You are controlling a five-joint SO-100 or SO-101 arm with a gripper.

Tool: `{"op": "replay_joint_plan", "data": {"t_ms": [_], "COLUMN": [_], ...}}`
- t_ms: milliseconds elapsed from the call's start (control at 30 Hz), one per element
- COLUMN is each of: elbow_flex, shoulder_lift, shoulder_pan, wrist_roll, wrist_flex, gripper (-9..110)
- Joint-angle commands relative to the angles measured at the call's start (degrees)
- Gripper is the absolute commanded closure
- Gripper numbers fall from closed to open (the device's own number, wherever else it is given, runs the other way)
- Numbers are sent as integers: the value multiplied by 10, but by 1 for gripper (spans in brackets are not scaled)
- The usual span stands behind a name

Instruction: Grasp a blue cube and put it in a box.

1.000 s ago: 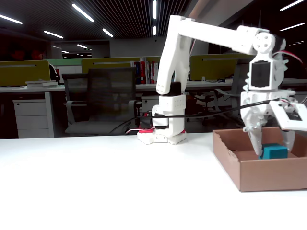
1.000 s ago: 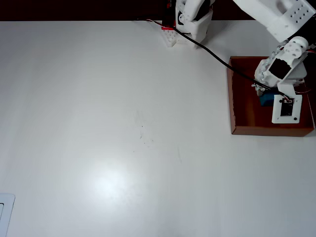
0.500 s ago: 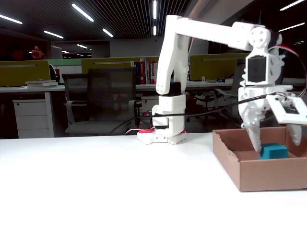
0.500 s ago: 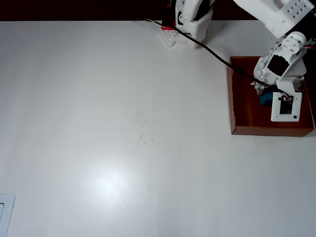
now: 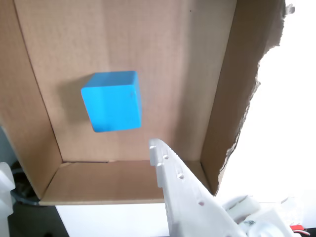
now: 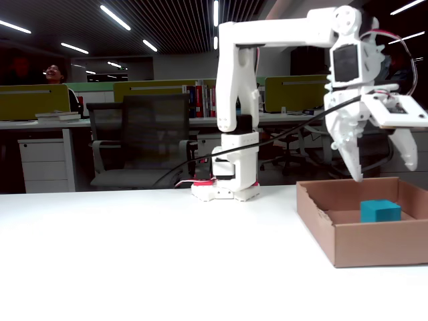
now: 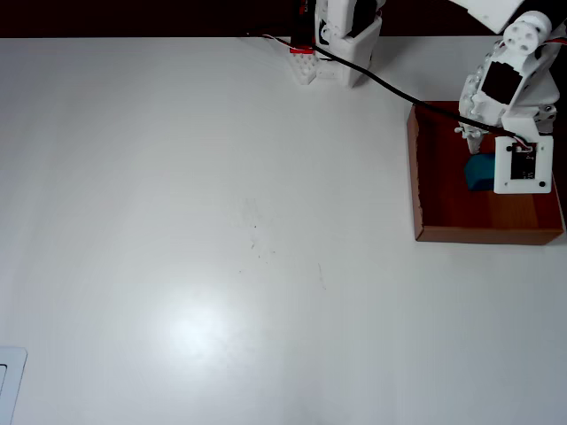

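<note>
We see an open-plan office. Behind the white table stand a black mesh chair, long desks with yellow-green dividers, a row of books, and strip lights on a dark slatted ceiling.

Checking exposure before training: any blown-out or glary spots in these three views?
Wrist view: table beside the box is blown to pure white; cube is sharp and well lit, casting a soft shadow. Overhead view: a glare patch on the table. Fixed view: table is near-white, background dim, ceiling lights clipped; the gripper reads clearly.
</note>
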Motion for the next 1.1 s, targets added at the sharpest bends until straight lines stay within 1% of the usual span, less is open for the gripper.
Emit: {"op": "replay_joint_plan", "data": {"t_ms": [0,400,567,900,1067], "elbow_flex": [2,49,93,234,300], "shoulder_lift": [56,192,263,448,509], "shoulder_pan": [9,25,29,32,27], "wrist_roll": [-5,-7,-7,-7,-8], "wrist_flex": [10,54,60,-18,-52], "gripper": [67,68,68,72,73]}}
